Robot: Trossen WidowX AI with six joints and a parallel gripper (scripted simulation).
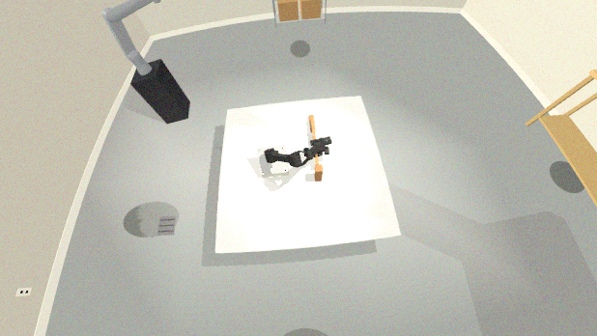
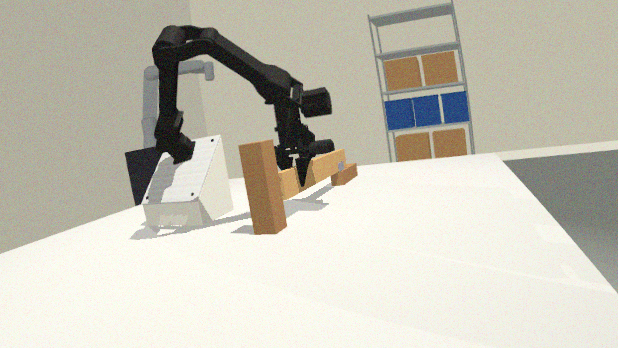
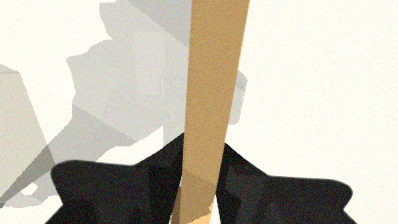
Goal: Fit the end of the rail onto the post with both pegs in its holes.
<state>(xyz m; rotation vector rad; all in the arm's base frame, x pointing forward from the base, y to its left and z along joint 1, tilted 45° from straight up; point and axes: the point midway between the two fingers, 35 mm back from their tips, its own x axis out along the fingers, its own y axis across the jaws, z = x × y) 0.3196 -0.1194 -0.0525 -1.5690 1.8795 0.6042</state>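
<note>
The wooden rail runs from the low footboard block toward the upright wooden post. My gripper is shut on the rail, with one finger on each side, between the block and the post. The rail's near part is held above the table, with its shadow below. Its far end is at the grey bracket on the block. The near end is hidden behind the post in the exterior view, so pegs, holes and any remaining gap cannot be seen.
The arm's white sloped base stands on the white table, to the left of the post in the exterior view. A grey arm on a black pedestal and a shelf rack with boxes stand beyond the table.
</note>
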